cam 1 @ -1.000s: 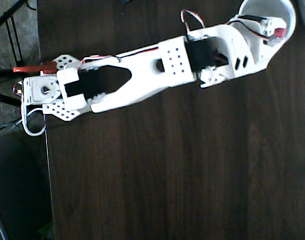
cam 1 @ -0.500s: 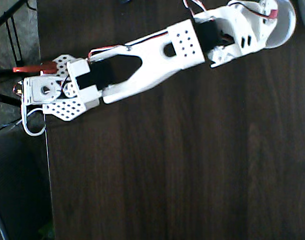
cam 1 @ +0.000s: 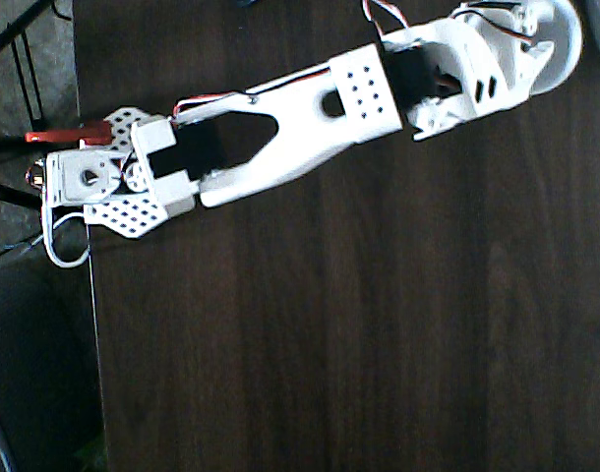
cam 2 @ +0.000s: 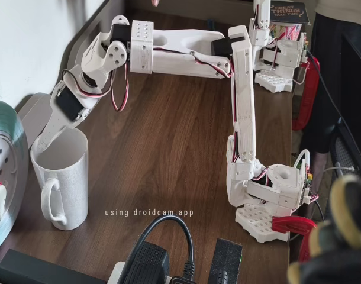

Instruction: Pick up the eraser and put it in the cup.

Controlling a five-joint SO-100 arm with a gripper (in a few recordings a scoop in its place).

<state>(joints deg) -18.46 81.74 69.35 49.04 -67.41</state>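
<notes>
The white cup (cam 2: 67, 177), a mug with a handle, stands at the left in the fixed view. It lies at the top right edge in the overhead view (cam 1: 569, 51). My white gripper (cam 2: 46, 143) points down into the cup's mouth, its fingertips below the rim. From above, the gripper (cam 1: 532, 28) covers most of the cup's opening. How the jaws stand is hidden by the wrist and the cup's wall. The pink-red eraser is hidden.
A grey disc (cam 2: 4, 160) stands just left of the cup. A black power adapter (cam 2: 150, 263) and a plug (cam 2: 226, 260) lie at the table's front edge. The arm's base (cam 1: 84, 182) is clamped at the table's left edge in the overhead view.
The wrist swung up and right, further over the cup. The red eraser seen at the gripper's tip earlier no longer shows.
</notes>
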